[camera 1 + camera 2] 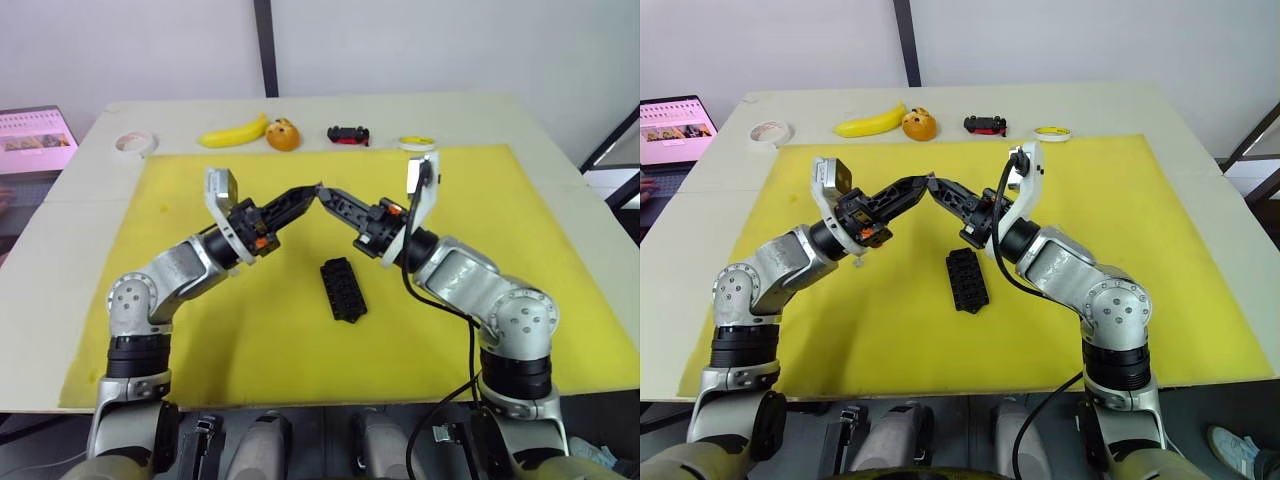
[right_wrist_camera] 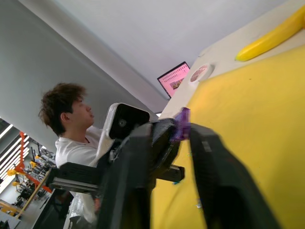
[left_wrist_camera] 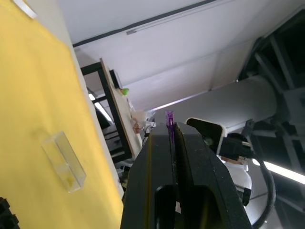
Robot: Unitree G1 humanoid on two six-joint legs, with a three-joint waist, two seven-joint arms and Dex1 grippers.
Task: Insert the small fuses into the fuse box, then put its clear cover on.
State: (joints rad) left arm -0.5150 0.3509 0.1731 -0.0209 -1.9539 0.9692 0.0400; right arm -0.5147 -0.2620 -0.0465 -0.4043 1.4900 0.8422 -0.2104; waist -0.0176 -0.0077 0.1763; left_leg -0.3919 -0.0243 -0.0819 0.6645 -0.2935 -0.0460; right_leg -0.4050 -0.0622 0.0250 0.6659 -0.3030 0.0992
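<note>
Both arms were raised over the yellow mat [image 1: 500,250], their tips meeting at a single point above its centre. The left gripper [image 3: 170,125] was clamped on a purple fuse [image 3: 168,119], whose tip protruded from between the two closed black fingers. In the right wrist view the same fuse sat at the tip of the left gripper, between the two fingers of the right gripper [image 2: 183,131]. Those fingers stood apart on either side of the fuse. Whether either one touched it could not be determined.

The fuse box [image 1: 343,289] lay flat on the mat, slots upward, at 6 o'clock from the meeting point of the grippers and well apart from both. The clear cover [image 3: 63,161] lay on the mat as well, with a small yellowish item visible inside it. A small pale bit [image 1: 859,261] lay on the mat just beneath the left forearm; its type could not be determined.

Along the far edge of the table [image 1: 60,230], beyond the mat, the following items were lined up:
- a white tape roll [image 1: 134,143] at 10 o'clock from the mat centre;
- a banana [image 1: 233,132] and an orange fruit [image 1: 283,134] at 11 o'clock, just beside each other;
- a black-and-red toy car [image 1: 348,134] at 12 o'clock;
- a yellow-and-white roll [image 1: 417,143] at 1 o'clock.

A laptop [image 1: 672,125] with a lit screen stood off the table at 10 o'clock. A person [image 2: 71,124] in a white shirt was seated near it.
</note>
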